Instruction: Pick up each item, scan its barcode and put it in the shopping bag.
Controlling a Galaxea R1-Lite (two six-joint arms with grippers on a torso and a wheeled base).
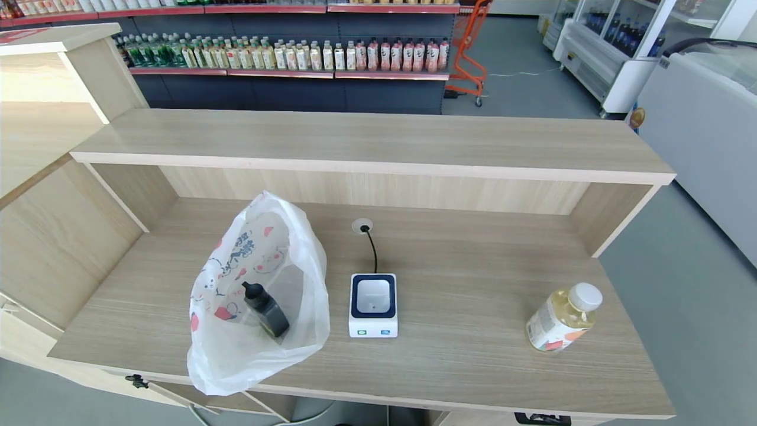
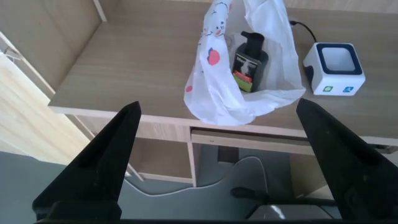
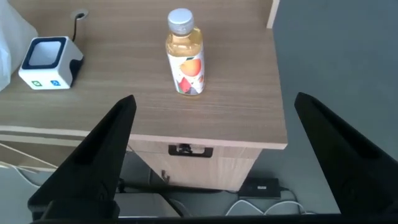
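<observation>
A white printed shopping bag [image 1: 260,296] [image 2: 249,68] stands open on the left of the wooden counter, with a black bottle [image 1: 265,309] [image 2: 250,61] standing inside it. The white and blue barcode scanner [image 1: 373,304] [image 2: 333,67] [image 3: 50,62] sits mid-counter, its cable running to a hole behind it. A yellow juice bottle with a white cap [image 1: 563,317] [image 3: 185,52] stands upright near the right end. My left gripper [image 2: 217,165] hangs open beyond the counter's front edge, in front of the bag. My right gripper [image 3: 214,165] is open too, beyond the front edge near the juice bottle.
A raised wooden ledge [image 1: 366,142] runs along the back of the counter, with side walls at both ends. A drawer with a black latch [image 3: 181,149] sits under the front edge. Store shelves of bottles [image 1: 284,56] and freezers [image 1: 698,106] stand beyond.
</observation>
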